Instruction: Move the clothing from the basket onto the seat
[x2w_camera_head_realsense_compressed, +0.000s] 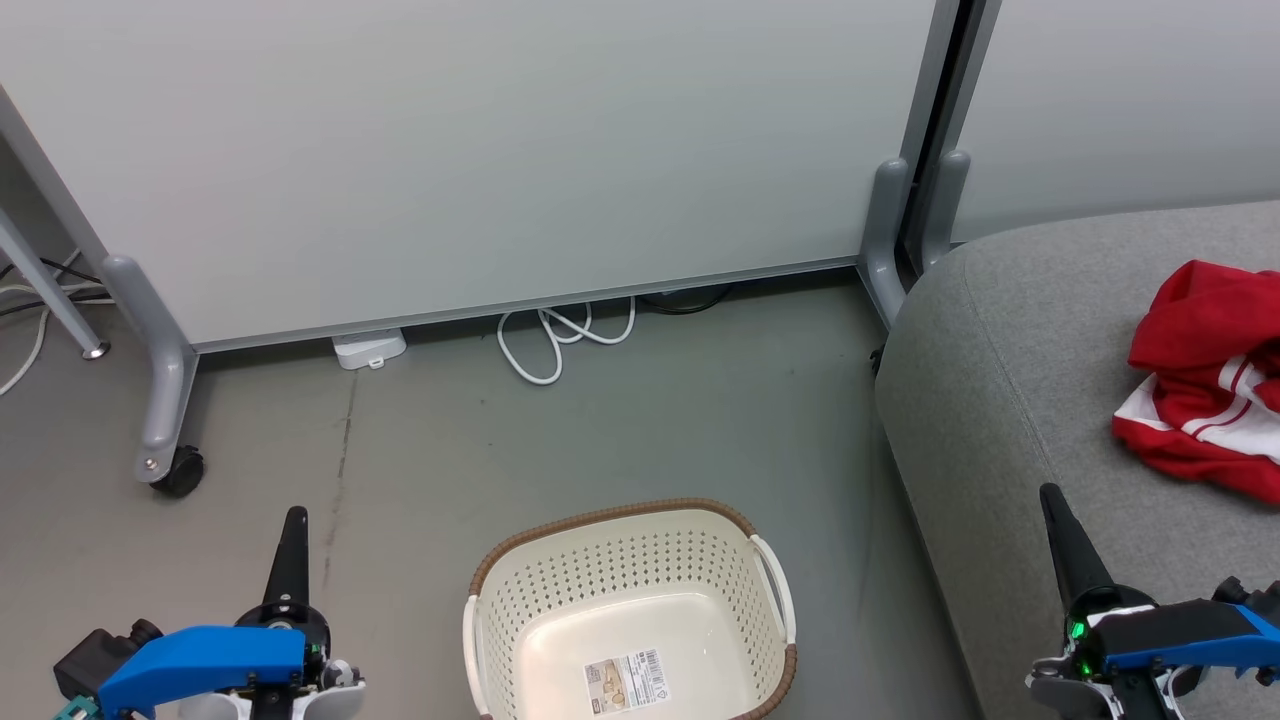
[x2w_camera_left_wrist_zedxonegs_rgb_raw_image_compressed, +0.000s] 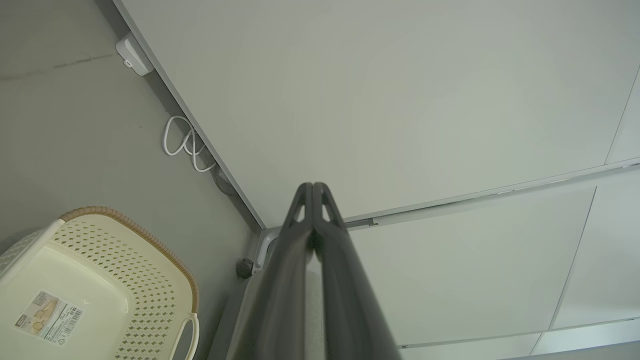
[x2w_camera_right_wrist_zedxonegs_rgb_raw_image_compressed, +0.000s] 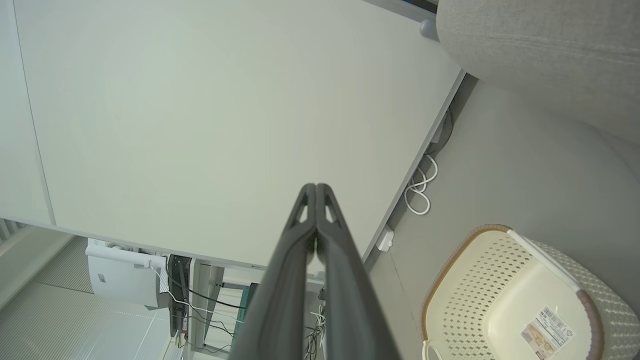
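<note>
The red clothing (x2w_camera_head_realsense_compressed: 1205, 380) lies crumpled on the grey seat (x2w_camera_head_realsense_compressed: 1010, 360), near the right gripper (x2w_camera_head_realsense_compressed: 1052, 500) at its 2 o'clock. The basket (x2w_camera_head_realsense_compressed: 620, 515) on the floor between the 2 grippers holds no garment. The fabric looks soft, light and floppy, and is best pinched at a raised fold. The right fingers (x2w_camera_right_wrist_zedxonegs_rgb_raw_image_compressed: 300, 240) are pressed together on nothing, as are the left gripper's (x2w_camera_head_realsense_compressed: 294, 520) fingers (x2w_camera_left_wrist_zedxonegs_rgb_raw_image_compressed: 300, 240).

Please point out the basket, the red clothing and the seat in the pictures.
basket (x2w_camera_head_realsense_compressed: 620, 565), head view, on its perforated back wall.
red clothing (x2w_camera_head_realsense_compressed: 1195, 325), head view, on its red upper part.
seat (x2w_camera_head_realsense_compressed: 1000, 390), head view, on the bare grey cushion top.
</note>
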